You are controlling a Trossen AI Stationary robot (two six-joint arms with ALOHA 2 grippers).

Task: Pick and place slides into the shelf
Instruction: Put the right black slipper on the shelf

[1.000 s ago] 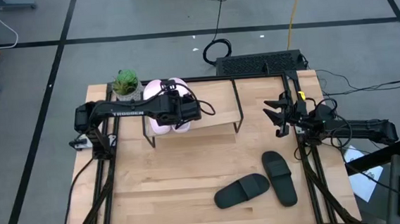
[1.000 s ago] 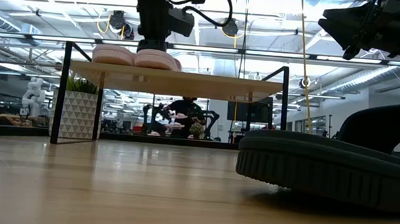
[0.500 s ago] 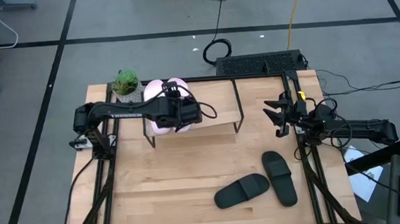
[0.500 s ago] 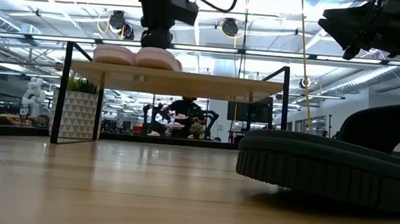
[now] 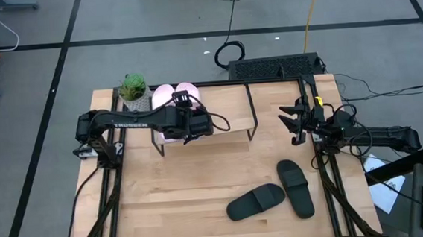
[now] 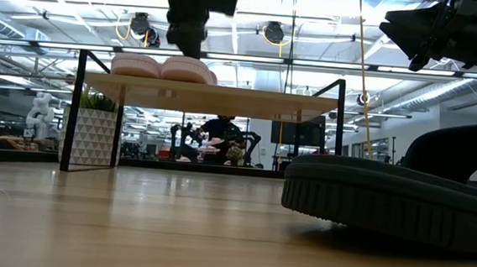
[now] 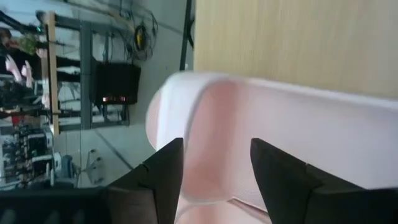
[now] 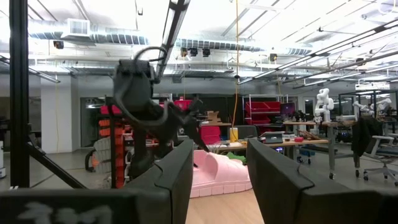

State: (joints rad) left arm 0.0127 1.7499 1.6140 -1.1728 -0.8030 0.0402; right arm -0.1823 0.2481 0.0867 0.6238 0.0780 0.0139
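Lifted off the pink slides, left fingers spread, released; long axes point away.

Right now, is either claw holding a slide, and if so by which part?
Nothing is held. The left claw is open above the pink slides resting on the shelf. The right claw waits open, apart from the black slides.
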